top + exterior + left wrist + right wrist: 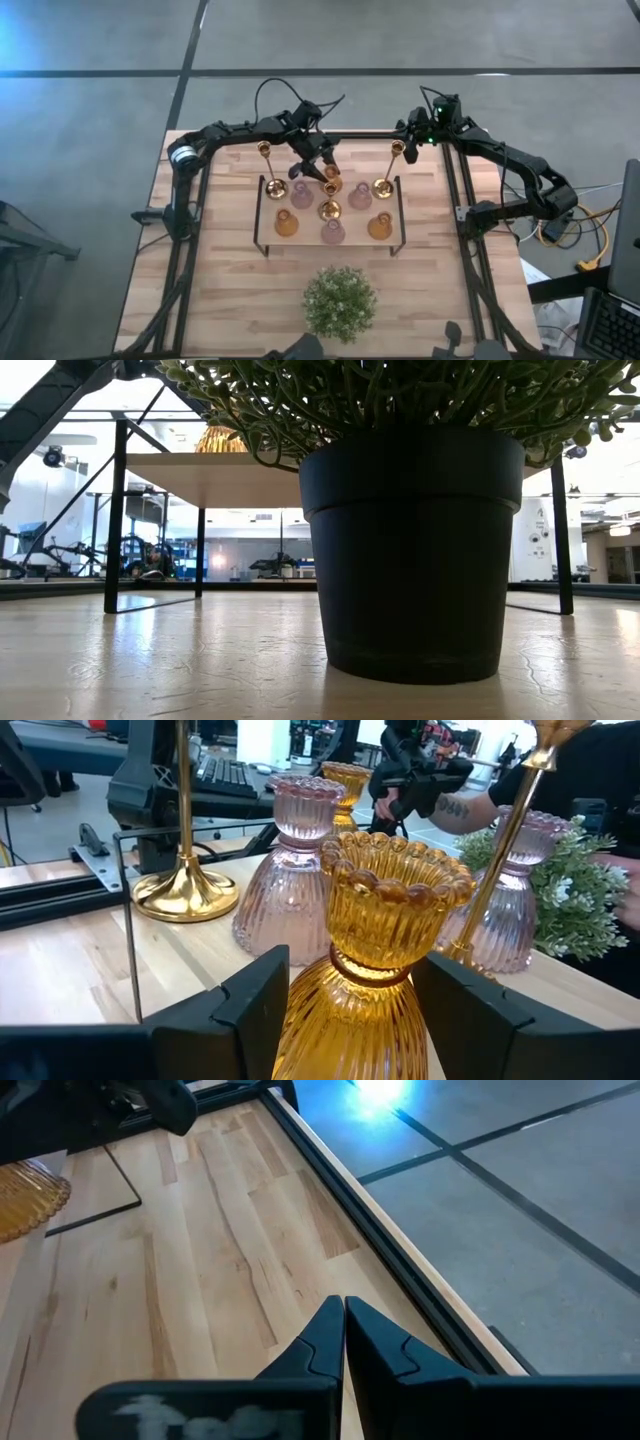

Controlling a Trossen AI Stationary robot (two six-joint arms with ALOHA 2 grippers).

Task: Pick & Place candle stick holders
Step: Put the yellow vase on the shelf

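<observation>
Over the black-framed raised shelf (400, 215) in the high view, the left gripper (327, 172) hangs at the rear middle of the group of holders, right at a squat amber-orange ribbed glass candle holder (332, 181); the right gripper (408, 128) waits at the table's far right edge. Judging from this, the step is the grasp or release of that amber holder, and it wants a straight vertical move so the neighbouring slim brass candlestick (329, 208) is not knocked.

In the low view, the black pot of the bushy green plant (412, 550) blocks nearly everything; neither gripper shows.

In the left wrist view, the dark fingers (255, 1000) stand apart on either side of the amber holder's (385, 935) narrow neck, close to the glass; contact cannot be told. Pink-lilac ribbed glass holders (292, 870) stand just behind.

In the right wrist view, the fingertips (325, 1342) are pressed together, empty, over bare light wooden table (200, 1260).
</observation>
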